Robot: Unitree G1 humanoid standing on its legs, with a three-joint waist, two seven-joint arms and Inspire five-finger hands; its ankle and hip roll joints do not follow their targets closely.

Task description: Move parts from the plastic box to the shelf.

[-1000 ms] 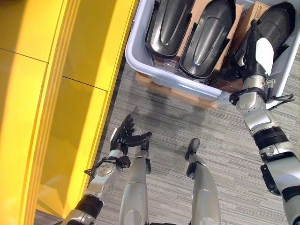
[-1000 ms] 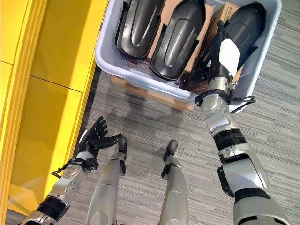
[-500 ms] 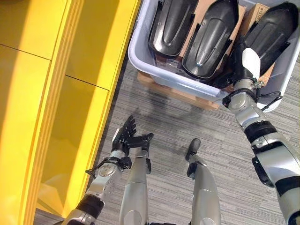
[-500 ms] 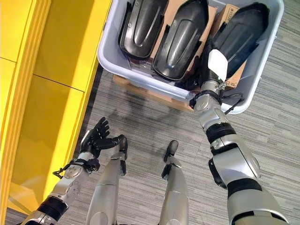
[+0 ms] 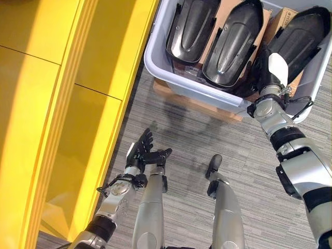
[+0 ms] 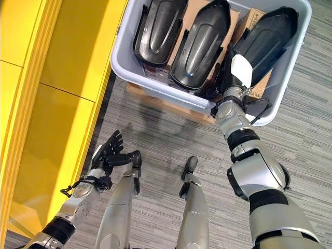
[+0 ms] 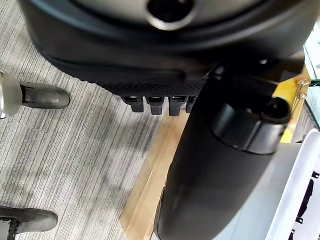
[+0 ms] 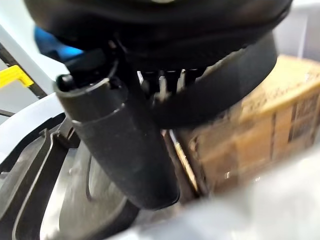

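Right eye view: our right hand [image 6: 234, 72] has slid deeper into the plastic box [image 6: 122, 62].
We cannot tell whether it grips the rightmost black part [image 6: 267, 36] beside it; all three parts sit unlifted, and our left hand [image 6: 107, 154] hangs open near the yellow shelf [image 6: 62, 57].

head eyes look down (shared floor), wrists close

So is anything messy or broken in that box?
Nothing stands out. Three black parts lie side by side in the grey plastic box, none visibly cracked or spilled. The right hand is among them.
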